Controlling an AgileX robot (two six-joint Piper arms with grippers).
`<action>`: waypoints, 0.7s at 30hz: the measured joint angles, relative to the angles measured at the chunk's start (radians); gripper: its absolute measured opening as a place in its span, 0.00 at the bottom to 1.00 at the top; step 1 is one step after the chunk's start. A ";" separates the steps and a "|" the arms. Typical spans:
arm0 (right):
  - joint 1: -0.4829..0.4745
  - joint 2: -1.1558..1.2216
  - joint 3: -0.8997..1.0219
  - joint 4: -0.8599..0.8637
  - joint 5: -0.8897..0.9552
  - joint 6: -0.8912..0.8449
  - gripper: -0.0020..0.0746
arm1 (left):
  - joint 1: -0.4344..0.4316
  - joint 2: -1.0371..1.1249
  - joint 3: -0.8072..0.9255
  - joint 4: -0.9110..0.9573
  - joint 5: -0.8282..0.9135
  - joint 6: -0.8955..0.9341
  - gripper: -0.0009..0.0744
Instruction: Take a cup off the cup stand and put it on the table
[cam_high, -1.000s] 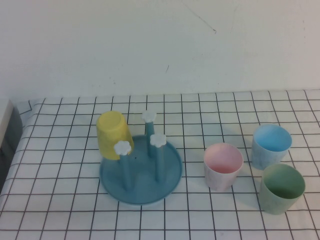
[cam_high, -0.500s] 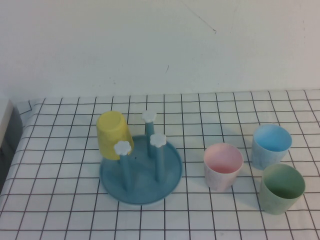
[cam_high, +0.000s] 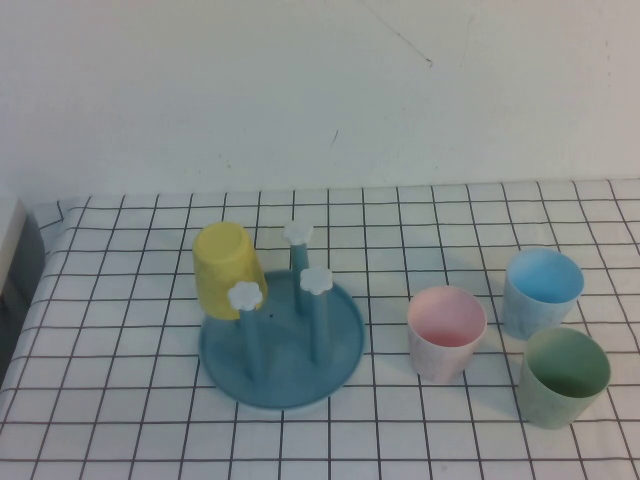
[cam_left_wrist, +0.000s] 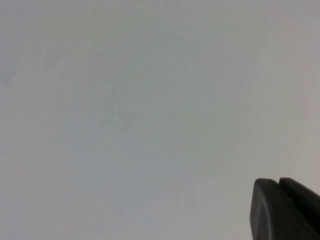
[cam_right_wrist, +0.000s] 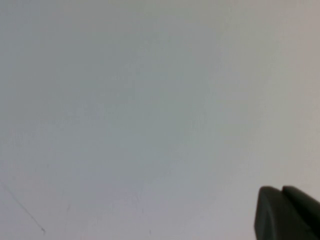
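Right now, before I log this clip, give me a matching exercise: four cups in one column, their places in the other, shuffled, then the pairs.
Cups:
1. yellow cup
2. pink cup
3. blue cup
4. green cup

Places:
A. upright, nearest the camera on the right
B. upside down on a peg of the cup stand
C. upright, just right of the stand
D. upright, farthest back on the right

Pairs: 1-B, 2-C, 3-D, 4-A

Neither pincer appears over the table.

On our gridded table (cam_high: 120, 420) we see the cup stand (cam_high: 282, 352), a pink cup (cam_high: 446, 332), blue cup (cam_high: 542, 291) and green cup (cam_high: 565, 376).
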 joint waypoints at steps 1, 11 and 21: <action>0.000 0.000 -0.023 -0.006 0.052 -0.011 0.02 | 0.000 0.000 0.000 -0.007 0.001 -0.002 0.01; 0.000 0.003 -0.266 -0.116 0.664 -0.070 0.02 | 0.000 0.000 -0.038 -0.036 0.292 0.011 0.01; 0.000 0.276 -0.350 0.055 0.989 -0.167 0.02 | 0.000 0.226 -0.427 0.030 1.144 0.123 0.01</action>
